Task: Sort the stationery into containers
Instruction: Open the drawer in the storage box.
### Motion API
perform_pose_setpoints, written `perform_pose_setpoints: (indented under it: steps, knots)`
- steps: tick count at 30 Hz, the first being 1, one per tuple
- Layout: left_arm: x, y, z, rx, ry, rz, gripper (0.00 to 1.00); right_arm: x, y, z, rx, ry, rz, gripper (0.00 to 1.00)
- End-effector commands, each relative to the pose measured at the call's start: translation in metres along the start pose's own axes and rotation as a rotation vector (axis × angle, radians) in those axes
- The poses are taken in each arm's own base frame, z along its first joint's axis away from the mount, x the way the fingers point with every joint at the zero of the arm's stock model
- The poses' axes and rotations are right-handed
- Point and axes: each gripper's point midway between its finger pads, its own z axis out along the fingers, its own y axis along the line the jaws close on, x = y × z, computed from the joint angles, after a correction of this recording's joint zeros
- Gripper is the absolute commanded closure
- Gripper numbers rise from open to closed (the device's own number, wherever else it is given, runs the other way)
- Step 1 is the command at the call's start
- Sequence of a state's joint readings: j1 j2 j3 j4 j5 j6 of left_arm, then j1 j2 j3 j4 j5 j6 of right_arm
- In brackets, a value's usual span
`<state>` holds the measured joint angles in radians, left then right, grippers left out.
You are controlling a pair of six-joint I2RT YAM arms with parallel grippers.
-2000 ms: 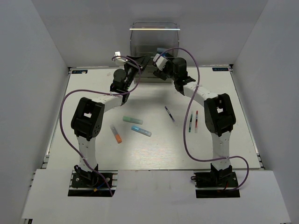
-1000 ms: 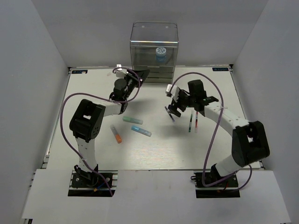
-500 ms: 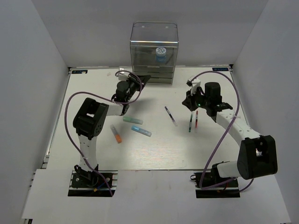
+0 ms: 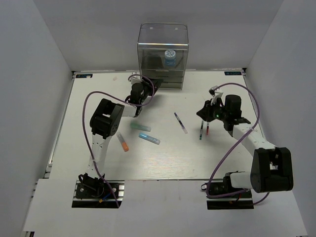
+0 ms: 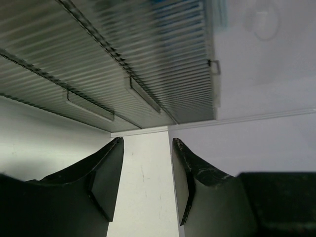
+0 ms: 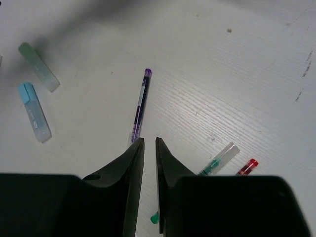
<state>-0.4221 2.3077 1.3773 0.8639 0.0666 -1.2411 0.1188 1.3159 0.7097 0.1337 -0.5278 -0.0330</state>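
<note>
Hovering over the worktop with right jaws almost pressed together, empty, between purple pen and green pen, red pen just beside; left jaws spread, empty, facing organiser drawers; roll already in top compartment; lowering without reopening likely to knock a thin pen rolling rather than pinch it.

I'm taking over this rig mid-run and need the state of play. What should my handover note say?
Left gripper: open, empty, facing the drawers of the clear organiser.
Right gripper: fingers nearly shut, empty, over the table beside the purple pen.
Done: blue-and-white roll sits in the top compartment.
Left: teal marker, light-blue marker, orange-capped marker, purple pen, green pen and red pen lie loose on the table.
</note>
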Motion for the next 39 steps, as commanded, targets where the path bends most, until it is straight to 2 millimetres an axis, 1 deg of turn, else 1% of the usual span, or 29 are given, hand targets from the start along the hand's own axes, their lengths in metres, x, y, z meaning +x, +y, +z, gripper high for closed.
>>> perform_pose_setpoints:
  steps: [1, 2, 3, 4, 5, 6, 7, 8, 9, 11, 12, 13, 16, 17, 18, 21, 23, 24, 25, 26, 29, 32, 35, 36, 37, 38, 39]
  knots:
    - [-0.011, -0.023, 0.011, 0.038, -0.037, 0.016, 0.46, -0.017, 0.001, -0.004, -0.023, -0.073, -0.017, 0.78]
    - [-0.010, -0.014, 0.012, 0.016, -0.040, 0.015, 0.46, -0.017, 0.000, -0.005, -0.027, -0.073, -0.022, 0.78]
    - [-0.013, -0.020, 0.014, 0.026, -0.054, 0.016, 0.46, -0.018, -0.002, -0.006, -0.025, -0.079, -0.017, 0.78]
    - [-0.014, -0.020, 0.017, 0.030, -0.055, 0.025, 0.46, -0.019, -0.002, -0.008, -0.027, -0.084, -0.020, 0.78]
    - [-0.011, -0.012, 0.017, 0.018, -0.051, 0.025, 0.46, -0.019, 0.000, -0.008, -0.034, -0.087, -0.024, 0.78]
    - [-0.017, -0.022, 0.021, 0.038, -0.068, 0.025, 0.46, -0.020, 0.000, -0.010, -0.040, -0.089, -0.018, 0.78]
    - [-0.015, -0.016, 0.022, 0.028, -0.065, 0.025, 0.46, -0.021, 0.001, -0.012, -0.041, -0.100, -0.023, 0.77]
    - [-0.017, -0.017, 0.024, 0.024, -0.076, 0.034, 0.46, -0.021, 0.001, -0.012, -0.044, -0.103, -0.024, 0.77]
    - [-0.016, -0.011, 0.024, 0.015, -0.073, 0.034, 0.46, -0.024, 0.003, -0.014, -0.052, -0.116, -0.029, 0.77]
    - [-0.019, -0.010, 0.025, 0.008, -0.092, 0.033, 0.46, -0.021, 0.005, -0.014, -0.061, -0.116, -0.029, 0.77]
    - [-0.021, -0.016, 0.026, 0.025, -0.098, 0.034, 0.46, -0.021, 0.005, -0.014, -0.064, -0.116, -0.029, 0.77]
    - [-0.021, -0.009, 0.027, 0.012, -0.105, 0.033, 0.47, -0.022, 0.005, -0.014, -0.066, -0.118, -0.029, 0.77]
    - [-0.025, -0.010, 0.028, 0.004, -0.126, 0.033, 0.48, -0.021, 0.006, -0.015, -0.074, -0.117, -0.028, 0.77]
    - [-0.023, -0.004, 0.029, -0.004, -0.123, 0.033, 0.49, -0.021, 0.005, -0.015, -0.071, -0.117, -0.026, 0.77]
    - [-0.024, -0.006, 0.030, -0.003, -0.124, 0.033, 0.49, -0.022, 0.007, -0.016, -0.074, -0.122, -0.007, 0.77]
    - [-0.024, 0.000, 0.032, -0.025, -0.126, 0.032, 0.50, -0.024, 0.007, -0.017, -0.074, -0.129, -0.009, 0.77]
    - [-0.024, 0.000, 0.032, -0.025, -0.126, 0.032, 0.50, -0.024, 0.007, -0.018, -0.073, -0.131, -0.008, 0.77]
    - [-0.027, -0.004, 0.034, -0.020, -0.137, 0.032, 0.50, -0.023, 0.008, -0.017, -0.078, -0.127, -0.012, 0.77]
    - [-0.025, 0.002, 0.034, -0.028, -0.134, 0.032, 0.50, -0.023, 0.007, -0.017, -0.074, -0.129, -0.007, 0.77]
    - [-0.027, -0.003, 0.036, -0.018, -0.138, 0.032, 0.50, -0.023, 0.008, -0.017, -0.079, -0.129, -0.007, 0.77]
    - [-0.027, 0.001, 0.036, -0.020, -0.147, 0.032, 0.53, -0.023, 0.008, -0.018, -0.080, -0.133, -0.015, 0.77]
    - [-0.028, -0.001, 0.036, -0.010, -0.151, 0.032, 0.53, -0.020, 0.007, -0.017, -0.080, -0.130, -0.014, 0.77]
    - [-0.028, 0.000, 0.038, -0.010, -0.151, 0.032, 0.53, -0.018, 0.007, -0.017, -0.083, -0.126, -0.014, 0.77]
    - [-0.029, -0.004, 0.040, 0.000, -0.154, 0.032, 0.53, -0.019, 0.006, -0.017, -0.079, -0.129, -0.011, 0.77]
    - [-0.028, 0.001, 0.040, -0.008, -0.151, 0.032, 0.53, -0.020, 0.008, -0.017, -0.085, -0.129, -0.014, 0.76]
    - [-0.031, -0.002, 0.041, -0.003, -0.164, 0.032, 0.54, -0.018, 0.007, -0.017, -0.084, -0.126, -0.013, 0.76]
    - [-0.029, 0.004, 0.042, -0.012, -0.161, 0.032, 0.56, -0.018, 0.007, -0.016, -0.085, -0.125, -0.012, 0.76]
